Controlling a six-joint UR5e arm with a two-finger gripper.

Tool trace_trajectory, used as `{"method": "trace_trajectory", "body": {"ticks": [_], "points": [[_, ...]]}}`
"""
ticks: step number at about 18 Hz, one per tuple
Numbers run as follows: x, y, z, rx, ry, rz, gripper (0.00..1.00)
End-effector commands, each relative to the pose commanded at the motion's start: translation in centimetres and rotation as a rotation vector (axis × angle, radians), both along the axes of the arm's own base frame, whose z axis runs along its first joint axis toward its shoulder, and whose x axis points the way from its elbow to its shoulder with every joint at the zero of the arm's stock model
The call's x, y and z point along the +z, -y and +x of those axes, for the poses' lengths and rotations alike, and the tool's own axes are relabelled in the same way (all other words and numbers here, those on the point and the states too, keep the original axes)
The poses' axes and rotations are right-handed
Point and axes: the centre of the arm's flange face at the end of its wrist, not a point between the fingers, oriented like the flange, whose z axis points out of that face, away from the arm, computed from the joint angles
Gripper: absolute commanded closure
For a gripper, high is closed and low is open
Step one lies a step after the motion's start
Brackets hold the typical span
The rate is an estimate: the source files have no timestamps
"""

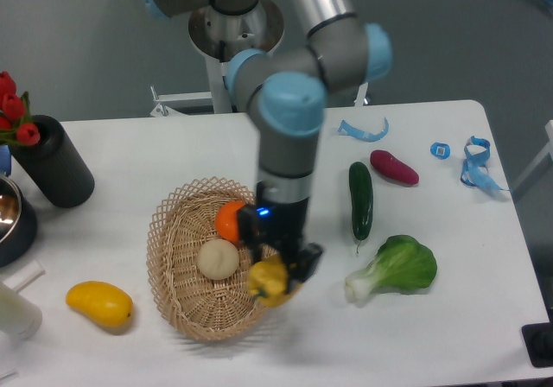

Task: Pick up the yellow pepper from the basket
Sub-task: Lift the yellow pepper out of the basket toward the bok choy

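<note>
The yellow pepper (267, 280) hangs just above the right rim of the wicker basket (177, 296), held between the fingers of my gripper (276, 276), which is shut on it. The gripper points down from the arm (288, 136) that leans over the table. Inside the basket lie an orange fruit (230, 220) and a pale round item (217, 258). Part of the pepper is covered by the black fingers.
A yellow mango-like fruit (99, 304) lies left of the basket. To the right are a cucumber (360, 199), a purple eggplant (394, 167) and a bok choy (397, 268). A black cylinder (57, 162) with red tulips stands at the far left, next to a dark bowl (10, 218).
</note>
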Motion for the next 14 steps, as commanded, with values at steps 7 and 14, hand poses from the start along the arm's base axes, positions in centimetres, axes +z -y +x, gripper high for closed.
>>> {"method": "trace_trajectory", "body": {"ticks": [7,14], "points": [[4.3,3.1,-2.2,0.073,-0.014,0.088,0.52],[5.4,4.6,-3.9,0.075,0.012,0.160,0.52]]}}
